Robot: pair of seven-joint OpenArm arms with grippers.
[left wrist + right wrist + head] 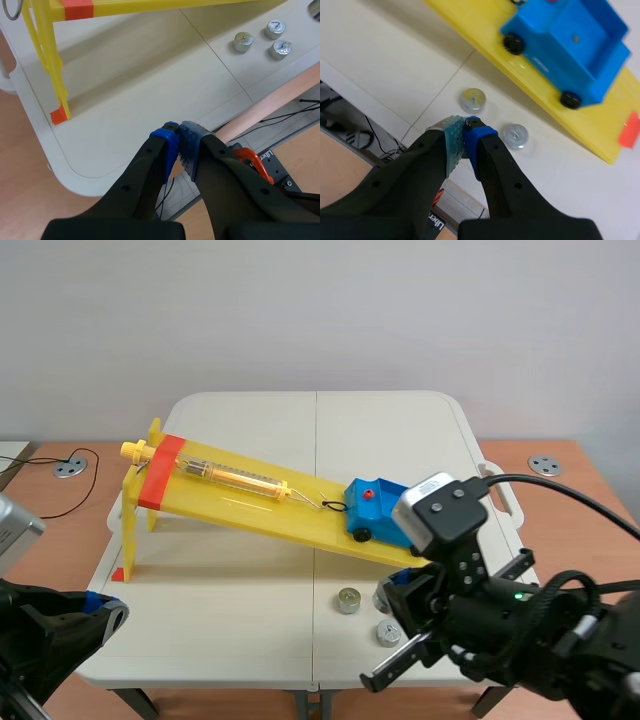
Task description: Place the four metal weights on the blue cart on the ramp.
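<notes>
Shows L gripper (177,145) pads together, empty, over table's (250,620) near edge. Shows R gripper (465,132) fingers together too, above 3 weights (243,41) on table by ramp's (230,506) low end; blue cart (580,55) low on ramp.

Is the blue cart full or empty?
Empty. In the right wrist view the blue cart has a bare bed; weights lie on the table.

Blk arms (520,635), blue dotted pads (190,145) on L gripper (178,129), silver cam (440,508), blk cable (570,491)

Shiny metal weights (473,99); glossy plastic cart (570,45) and ramp (250,510).
</notes>
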